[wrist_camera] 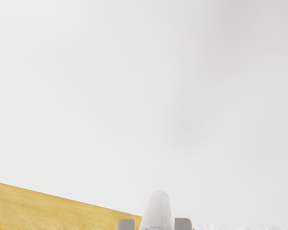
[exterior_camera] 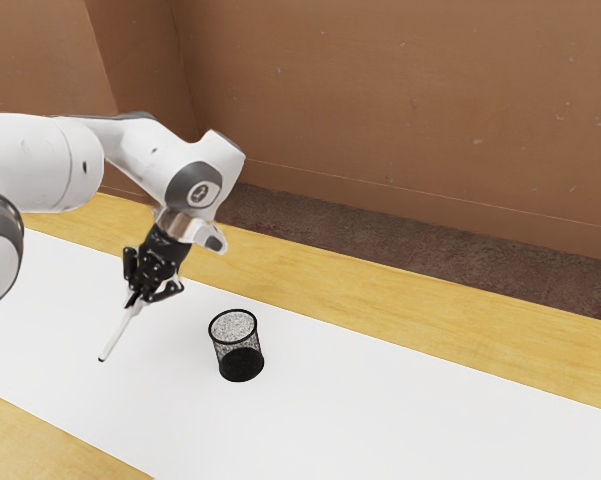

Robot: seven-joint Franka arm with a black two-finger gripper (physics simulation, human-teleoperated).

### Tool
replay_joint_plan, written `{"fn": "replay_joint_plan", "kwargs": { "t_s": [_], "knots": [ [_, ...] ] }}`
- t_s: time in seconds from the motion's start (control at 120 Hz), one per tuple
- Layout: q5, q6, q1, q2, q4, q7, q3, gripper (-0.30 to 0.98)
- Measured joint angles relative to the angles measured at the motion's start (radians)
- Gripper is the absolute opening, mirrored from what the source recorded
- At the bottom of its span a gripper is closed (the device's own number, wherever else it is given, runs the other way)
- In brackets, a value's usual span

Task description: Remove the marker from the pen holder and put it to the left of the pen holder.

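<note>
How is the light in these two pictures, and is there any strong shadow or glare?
Exterior view: even light, the white surface bright without distinct glare, no strong shadow beside the pen holder; wrist view: faint, soft grey shading on white, the pale marker low in contrast.

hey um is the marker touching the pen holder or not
Apart. The exterior view shows it: the marker slants down from the gripper, with a clear stretch of white surface between it and the pen holder.

Along my yellow wood tabletop runs a white sheet. Past the far edge I see dark, mottled floor, then a brown wall with pale flecks, cornered toward the exterior view's left.
</note>
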Motion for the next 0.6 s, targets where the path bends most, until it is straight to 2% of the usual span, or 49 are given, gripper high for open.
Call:
{"fn": "replay_joint_plan", "kwargs": {
  "t_s": [0.467, 0.6],
  "knots": [
    [-0.055, 0.010, 0.009, 0.077, -0.008, 0.082, -0.002, -0.07],
    [-0.077, 0.019, 0.009, 0.081, -0.010, 0.105, -0.004, 0.23]
  ]
}}
